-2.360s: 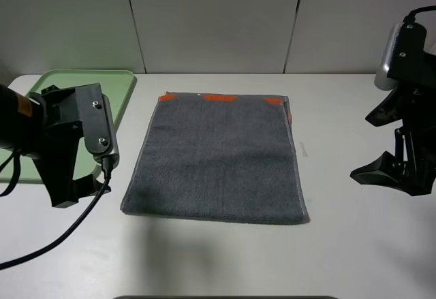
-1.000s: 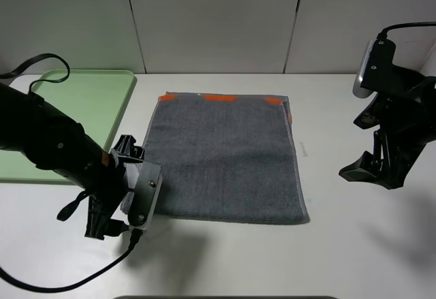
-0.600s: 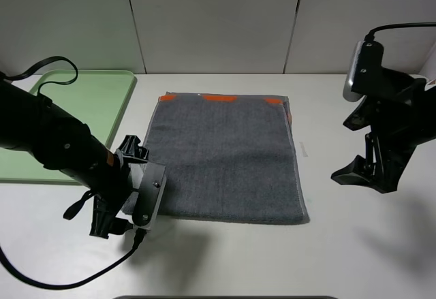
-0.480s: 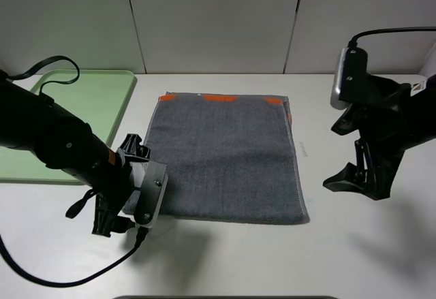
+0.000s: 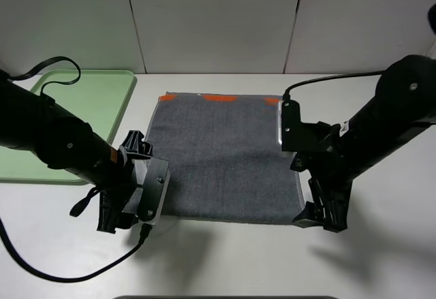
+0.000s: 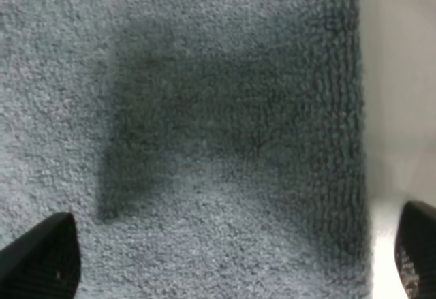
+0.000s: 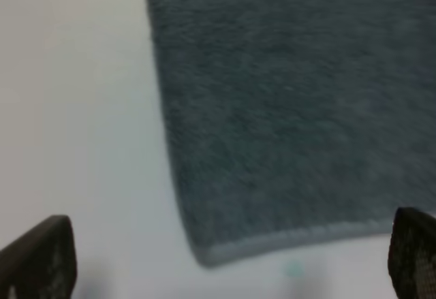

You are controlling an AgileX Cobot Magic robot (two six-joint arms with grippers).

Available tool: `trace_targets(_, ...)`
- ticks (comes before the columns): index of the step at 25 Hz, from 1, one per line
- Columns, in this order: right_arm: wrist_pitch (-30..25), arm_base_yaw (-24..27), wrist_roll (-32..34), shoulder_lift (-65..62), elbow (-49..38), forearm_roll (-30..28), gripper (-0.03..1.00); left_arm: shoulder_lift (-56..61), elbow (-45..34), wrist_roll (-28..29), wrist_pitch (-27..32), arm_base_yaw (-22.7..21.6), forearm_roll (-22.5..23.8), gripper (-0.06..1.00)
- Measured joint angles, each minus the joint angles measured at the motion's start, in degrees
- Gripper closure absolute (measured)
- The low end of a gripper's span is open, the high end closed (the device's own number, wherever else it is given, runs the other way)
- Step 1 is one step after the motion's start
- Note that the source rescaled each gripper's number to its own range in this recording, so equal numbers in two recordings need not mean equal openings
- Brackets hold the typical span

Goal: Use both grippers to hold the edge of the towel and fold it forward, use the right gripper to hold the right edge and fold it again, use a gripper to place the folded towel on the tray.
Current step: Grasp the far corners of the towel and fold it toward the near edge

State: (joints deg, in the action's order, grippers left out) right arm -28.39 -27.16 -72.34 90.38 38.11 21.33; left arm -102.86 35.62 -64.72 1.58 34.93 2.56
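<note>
The grey towel (image 5: 221, 156) with an orange strip along its far edge lies flat on the white table (image 5: 225, 261). My left gripper (image 5: 126, 210) is open, low over the towel's near-left corner. In the left wrist view the towel (image 6: 204, 108) fills the frame between the spread fingertips (image 6: 41, 261), gripper (image 6: 228, 258). My right gripper (image 5: 317, 218) is open over the near-right corner. The right wrist view shows that towel corner (image 7: 293, 108) between the open gripper (image 7: 228, 255) and bare table beside it. The green tray (image 5: 82, 98) sits at the back left.
A black cable (image 5: 75, 275) trails from the left arm across the near table. Grey wall panels (image 5: 218, 20) stand behind the table's far edge. Bare table lies to the right of the towel (image 5: 388, 244).
The right arm has swung in from the far right and dropped to the towel's near-right corner. The left arm has settled slightly closer to the near-left corner. The towel has not moved.
</note>
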Motion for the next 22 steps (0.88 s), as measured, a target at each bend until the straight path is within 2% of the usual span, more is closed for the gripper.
trace_targets(6,4.6,-2.7,0.0,5.0,0.1,0.2,-0.03,0.0,0.0,0.0,-0.2,0.0,0.0,0.02)
trace_targets(22,8.9,-2.8,0.0,11.8,0.1,0.9,-0.03,-0.3,0.3,0.0,1.1,0.0,-0.1,0.03)
